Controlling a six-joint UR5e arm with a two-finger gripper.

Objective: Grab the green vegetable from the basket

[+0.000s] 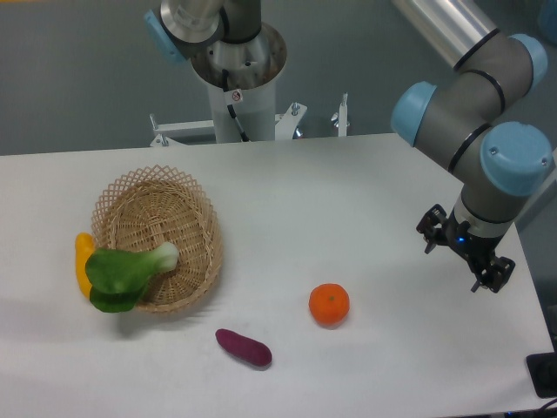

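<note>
**Gripper far from the basket, holding nothing**

The gripper hung at the table's 3 o'clock edge, fingers apart and empty. The green vegetable lay over the 7 o'clock rim of the wicker basket, its pale stem inside and leaves covering a yellow vegetable. An orange and a purple piece sat near 6 o'clock.

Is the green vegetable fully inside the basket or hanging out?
Partly out: the green vegetable has its pale stem inside the basket, while its leaves drape over the front-left rim.
</note>
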